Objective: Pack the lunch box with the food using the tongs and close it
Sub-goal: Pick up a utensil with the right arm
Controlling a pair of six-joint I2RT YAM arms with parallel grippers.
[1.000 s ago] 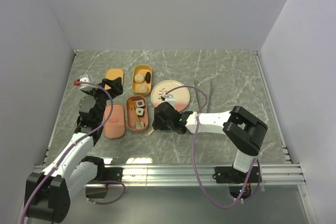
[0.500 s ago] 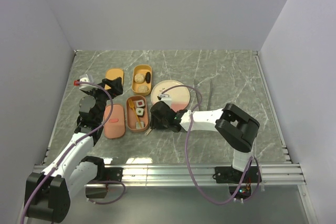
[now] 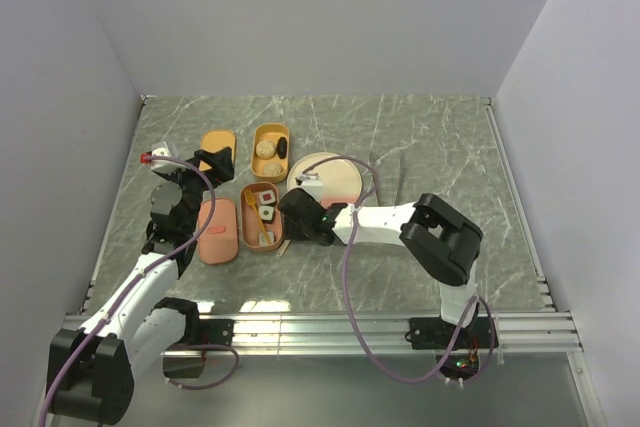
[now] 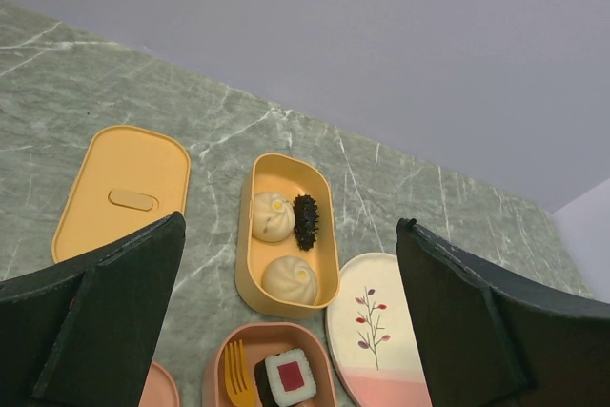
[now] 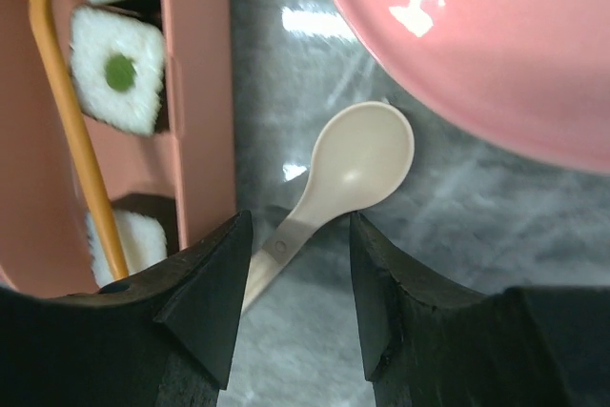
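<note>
The lunch box lies open in parts: a yellow tray (image 4: 286, 235) with two beige balls (image 4: 271, 216) and a dark piece (image 4: 305, 221), and a pink tray (image 3: 262, 215) with sushi rolls (image 5: 119, 78) and an orange fork (image 5: 67, 111). Its yellow lid (image 3: 215, 145) and pink lid (image 3: 217, 231) lie to the left. The grey tongs (image 3: 399, 177) rest on the table right of the plate. My right gripper (image 5: 297, 226) is open, low over the table, straddling a beige spoon's handle beside the pink tray. My left gripper (image 4: 291, 231) hangs wide open above the yellow lid, holding nothing.
The cream-and-pink plate (image 3: 327, 179) lies bare between the trays and the tongs. The beige spoon (image 5: 357, 159) lies between the pink tray's wall and the plate's rim. Side walls border the marble table on the left and right.
My right arm has moved slightly left, its gripper staying close to the spoon next to the pink tray. The left arm has not moved.
</note>
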